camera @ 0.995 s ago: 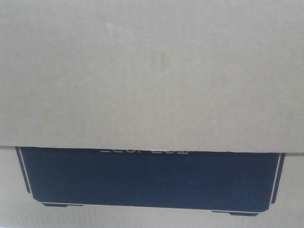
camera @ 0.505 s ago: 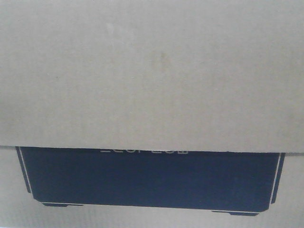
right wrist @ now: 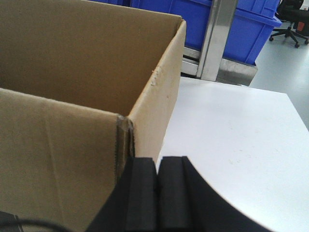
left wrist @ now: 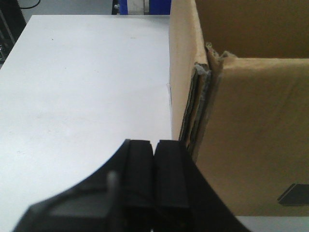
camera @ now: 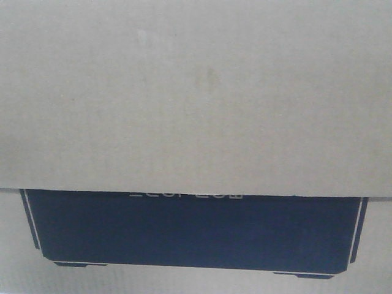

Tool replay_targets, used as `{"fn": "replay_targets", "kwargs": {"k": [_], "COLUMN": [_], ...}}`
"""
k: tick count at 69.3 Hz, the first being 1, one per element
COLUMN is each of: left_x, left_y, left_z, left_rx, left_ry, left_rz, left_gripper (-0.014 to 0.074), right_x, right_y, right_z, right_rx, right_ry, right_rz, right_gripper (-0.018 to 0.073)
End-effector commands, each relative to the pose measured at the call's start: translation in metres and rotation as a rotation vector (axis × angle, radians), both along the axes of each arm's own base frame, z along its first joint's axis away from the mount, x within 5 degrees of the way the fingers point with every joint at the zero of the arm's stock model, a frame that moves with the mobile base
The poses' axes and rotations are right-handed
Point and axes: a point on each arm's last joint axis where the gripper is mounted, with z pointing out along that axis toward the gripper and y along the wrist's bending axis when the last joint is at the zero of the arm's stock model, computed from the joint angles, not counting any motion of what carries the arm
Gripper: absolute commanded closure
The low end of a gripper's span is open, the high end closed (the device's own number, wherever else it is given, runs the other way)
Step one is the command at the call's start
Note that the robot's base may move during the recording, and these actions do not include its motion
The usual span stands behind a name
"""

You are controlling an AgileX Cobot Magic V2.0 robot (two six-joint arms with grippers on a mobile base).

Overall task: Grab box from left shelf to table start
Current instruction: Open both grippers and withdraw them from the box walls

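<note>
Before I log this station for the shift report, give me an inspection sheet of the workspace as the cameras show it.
Surface: white table, bare on both sides of the box.
Job's things: open-topped cardboard box standing on the table; it fills the front view, dark blue printed panel facing that camera. No shelf seen.
Clutter: nothing seen on the table.
Grippers: left gripper shut, beside the box's corner, holding nothing; right gripper shut, at the opposite corner, holding nothing.
Cables: a thin black one in the bottom-left corner of the right wrist view; another off the table, at the top left of the left wrist view.
Surroundings: blue bins on a metal rack behind the table; an office chair on the grey floor.
</note>
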Motion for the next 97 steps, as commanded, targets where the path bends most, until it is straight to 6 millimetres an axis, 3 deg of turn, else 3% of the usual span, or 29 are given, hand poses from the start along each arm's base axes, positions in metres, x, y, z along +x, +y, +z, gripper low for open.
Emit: {"fn": "replay_targets", "kwargs": {"k": [1, 33, 41, 65, 76, 97], "left_x": [0.002, 0.005, 0.008, 0.012, 0.011, 0.011], "left_y": [-0.001, -0.002, -0.004, 0.002, 0.002, 0.002], "left_z": [0.016, 0.007, -0.007, -0.088, -0.096, -0.096], "left_rx": [-0.025, -0.037, -0.105, -0.141, -0.129, -0.129], "left_ry": [-0.103, -0.135, -0.268, -0.462, -0.368, -0.365], "left_rz": [-0.007, -0.011, -0.013, 0.094, 0.093, 0.093], "left_gripper": [0.0697, 0.0697, 0.0697, 0.0697, 0.0697, 0.0697], "right_x": [-0.003, -0.003, -0.003, -0.003, -0.003, -0.003], "right_y": [-0.001, -0.001, -0.001, -0.001, -0.001, -0.001], "right_z": [0.014, 0.014, 0.014, 0.014, 0.014, 0.014], "right_rx": [-0.004, -0.004, -0.004, -0.004, -0.004, -0.004], "right_ry": [-0.111, -0.111, -0.111, -0.111, -0.111, -0.111], "right_rz": [-0.015, -0.015, -0.015, -0.015, -0.015, -0.015], "right_gripper": [0.0503, 0.0503, 0.0503, 0.0503, 0.0503, 0.0503]}}
